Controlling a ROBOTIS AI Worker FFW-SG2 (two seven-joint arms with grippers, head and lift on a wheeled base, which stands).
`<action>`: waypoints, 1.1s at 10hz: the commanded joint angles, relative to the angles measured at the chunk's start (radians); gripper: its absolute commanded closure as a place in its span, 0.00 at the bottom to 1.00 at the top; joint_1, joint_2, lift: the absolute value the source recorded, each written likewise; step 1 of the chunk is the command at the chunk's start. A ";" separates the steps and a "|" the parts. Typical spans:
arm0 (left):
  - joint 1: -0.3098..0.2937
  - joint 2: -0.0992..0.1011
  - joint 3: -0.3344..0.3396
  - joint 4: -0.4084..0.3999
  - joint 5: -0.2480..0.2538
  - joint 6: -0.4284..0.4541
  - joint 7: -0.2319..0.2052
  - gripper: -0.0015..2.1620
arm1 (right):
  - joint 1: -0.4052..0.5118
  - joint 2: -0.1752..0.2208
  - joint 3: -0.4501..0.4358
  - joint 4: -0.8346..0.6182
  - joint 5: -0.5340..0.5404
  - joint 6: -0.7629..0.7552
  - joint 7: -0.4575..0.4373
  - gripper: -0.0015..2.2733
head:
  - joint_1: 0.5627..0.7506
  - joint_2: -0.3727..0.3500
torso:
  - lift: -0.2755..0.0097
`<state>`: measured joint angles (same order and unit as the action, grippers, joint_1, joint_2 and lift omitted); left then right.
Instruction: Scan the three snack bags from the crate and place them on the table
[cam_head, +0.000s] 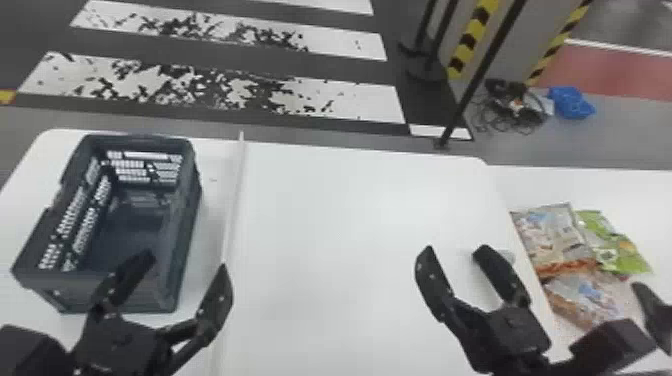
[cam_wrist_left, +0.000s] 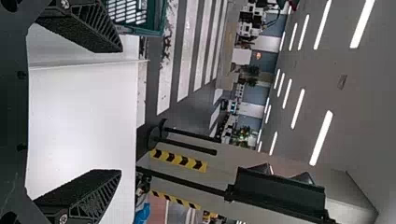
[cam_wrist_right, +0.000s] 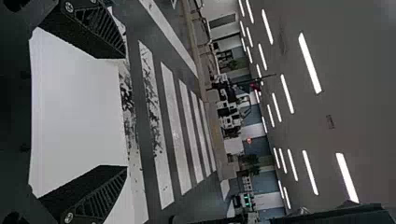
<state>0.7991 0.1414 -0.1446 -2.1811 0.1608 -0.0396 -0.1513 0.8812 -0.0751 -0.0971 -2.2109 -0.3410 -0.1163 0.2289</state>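
Note:
The dark crate (cam_head: 190, 235) stands at the table's left, its floor bare where visible; its rim (cam_wrist_left: 158, 18) also appears in the left wrist view. Three snack bags lie together on the right-hand table surface: a beige one (cam_head: 552, 235), a green one (cam_head: 612, 247) and an orange-brown one (cam_head: 582, 297). My left gripper (cam_head: 186, 262) is open over the crate's near right corner; its fingers stand apart around nothing in the wrist view, left gripper (cam_wrist_left: 121, 111). My right gripper (cam_head: 455, 249), left of the bags, is open too, likewise in its wrist view, right gripper (cam_wrist_right: 126, 112).
A thin raised strip (cam_head: 234, 200) runs along the white table (cam_head: 325, 225) just right of the crate. A small pale object (cam_head: 508, 256) sits partly behind a right finger. Another black part (cam_head: 652, 307) juts in at the right edge. Poles stand beyond the table.

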 joint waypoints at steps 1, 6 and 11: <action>0.002 0.000 -0.012 -0.022 0.000 0.051 -0.001 0.03 | 0.009 0.003 -0.003 0.074 -0.006 -0.099 0.000 0.04 | 0.70 0.26 | 0.84; 0.020 -0.006 0.076 -0.059 -0.001 0.159 0.009 0.03 | 0.002 0.000 -0.061 0.128 -0.007 -0.118 0.053 0.04 | 0.70 0.21 | 0.84; 0.018 -0.008 0.077 -0.052 -0.006 0.024 -0.014 0.03 | -0.018 0.003 -0.062 0.125 0.007 -0.007 0.053 0.04 | 0.70 0.26 | 0.84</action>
<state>0.8198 0.1334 -0.0670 -2.2315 0.1550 -0.0150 -0.1641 0.8644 -0.0728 -0.1597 -2.0835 -0.3336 -0.1237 0.2822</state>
